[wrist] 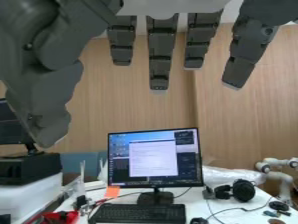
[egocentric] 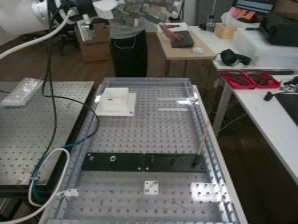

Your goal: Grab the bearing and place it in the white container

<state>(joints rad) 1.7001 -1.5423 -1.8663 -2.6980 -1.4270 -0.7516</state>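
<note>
At the high view's upper left is the hand (egocentric: 73, 6), its fingers (wrist: 161, 52) straight and spread apart in the wrist view, the thumb (wrist: 50, 95) well apart from them. Rightward, the larger nut (egocentric: 91, 158) and then the smaller nut (egocentric: 113, 158) stand on the black bar (egocentric: 128, 165); beyond them, the white container (egocentric: 115, 106) sits toward the bench's far end. I cannot tell where the bearing is.

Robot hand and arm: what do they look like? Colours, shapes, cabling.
Arm: white, smooth, rounded housing; a white cable and thin black cables run beside it. Robot hand: dark grey, slim blocky segmented fingers with paler tips, plus a bulkier, rounded thumb with a small dark screw or hole.
</note>
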